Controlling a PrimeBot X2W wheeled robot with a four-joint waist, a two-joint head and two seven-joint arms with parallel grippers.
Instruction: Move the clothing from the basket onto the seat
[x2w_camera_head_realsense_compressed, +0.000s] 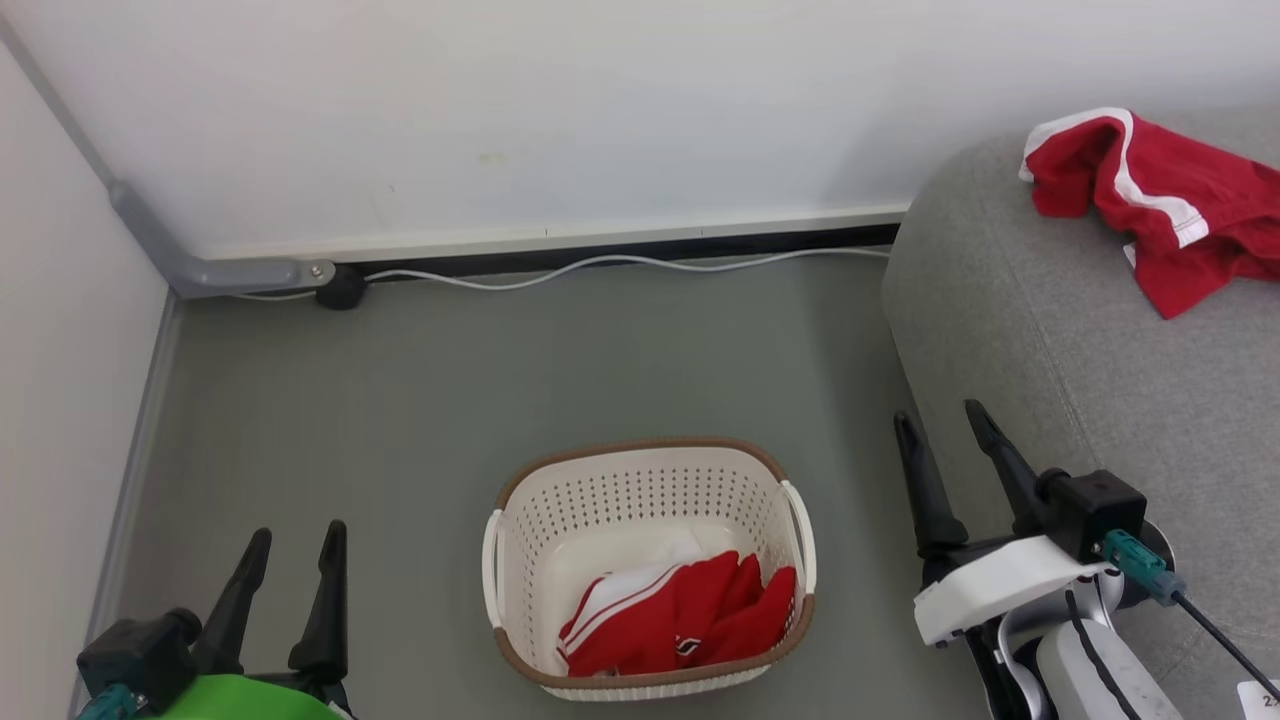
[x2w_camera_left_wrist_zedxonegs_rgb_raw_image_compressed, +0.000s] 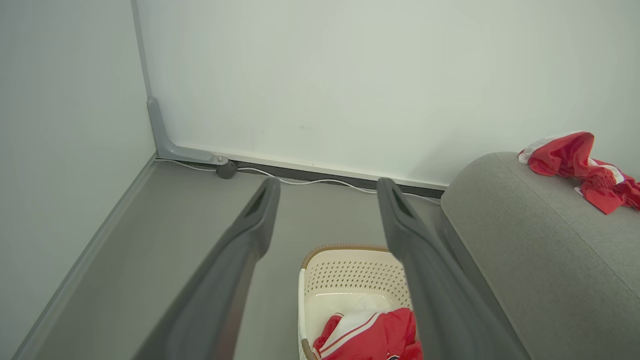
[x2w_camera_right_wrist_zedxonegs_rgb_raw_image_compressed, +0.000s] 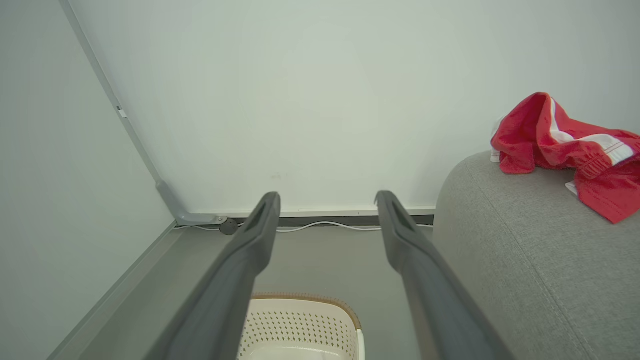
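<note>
clothing (x2w_camera_head_realsense_compressed: 680, 615) lies in the basket (x2w_camera_head_realsense_compressed: 640, 447); another red garment (x2w_camera_head_realsense_compressed: 1150, 200) is already on the seat (x2w_camera_head_realsense_compressed: 1050, 350). left claw (x2w_camera_head_realsense_compressed: 300, 530) and right claw (x2w_camera_head_realsense_compressed: 940, 412) hang wide, empty; next, one must dip in and pinch that clothing.

— What sort of place is this?
— A sparsely furnished room, home-like. Plain white walls (x2w_camera_head_realsense_compressed: 600, 100) meet a smooth grey floor (x2w_camera_head_realsense_compressed: 400, 400).
— Why home-like?
— A large grey fabric-upholstered seat (x2w_camera_head_realsense_compressed: 1050, 340), a cream perforated plastic laundry basket (x2w_camera_head_realsense_compressed: 640, 495), and a thin white cable (x2w_camera_head_realsense_compressed: 610, 259) trailing along the wall's base.
</note>
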